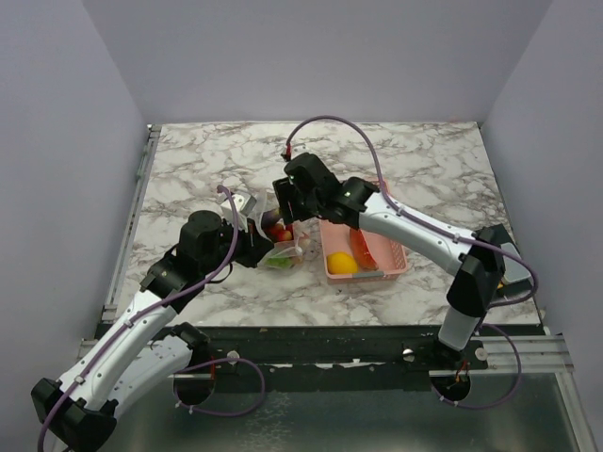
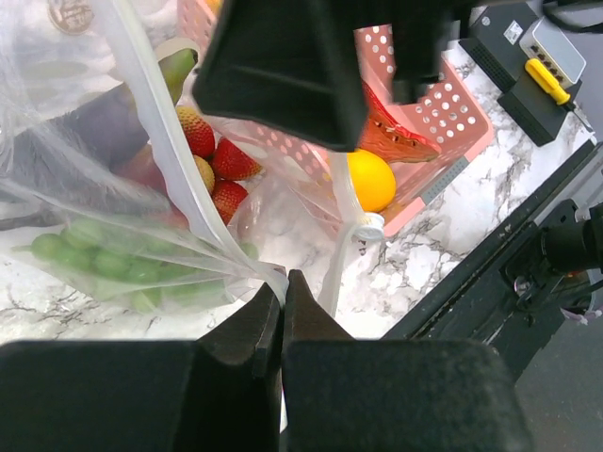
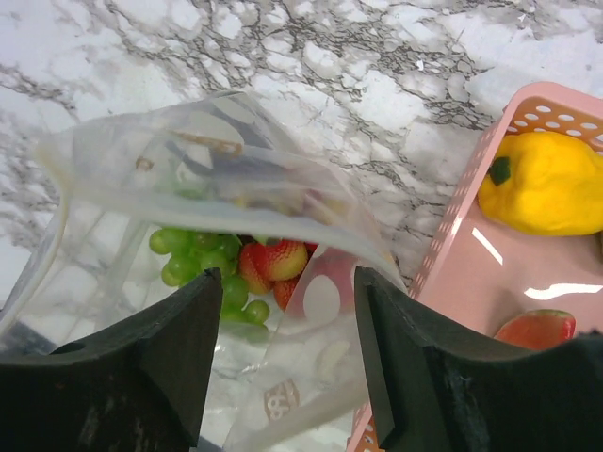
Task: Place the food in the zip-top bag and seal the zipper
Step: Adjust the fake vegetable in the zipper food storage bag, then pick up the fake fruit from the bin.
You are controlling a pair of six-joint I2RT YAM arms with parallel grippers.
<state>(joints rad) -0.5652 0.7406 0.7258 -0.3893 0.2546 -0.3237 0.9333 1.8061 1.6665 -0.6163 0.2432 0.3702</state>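
The clear zip-top bag lies on the marble beside the pink basket, its mouth held up. My left gripper is shut on a bunched corner of the bag. Green grapes and red strawberries show through the plastic. The whitish zipper runs up along the mouth edge. My right gripper hovers open just above the bag's mouth, nothing between its fingers. A yellow lemon-like fruit and a red slice lie in the basket.
The pink slotted basket stands right of the bag, beneath the right arm's wrist. The table's near edge and black rail run just behind my left gripper. Grey walls enclose the table on three sides.
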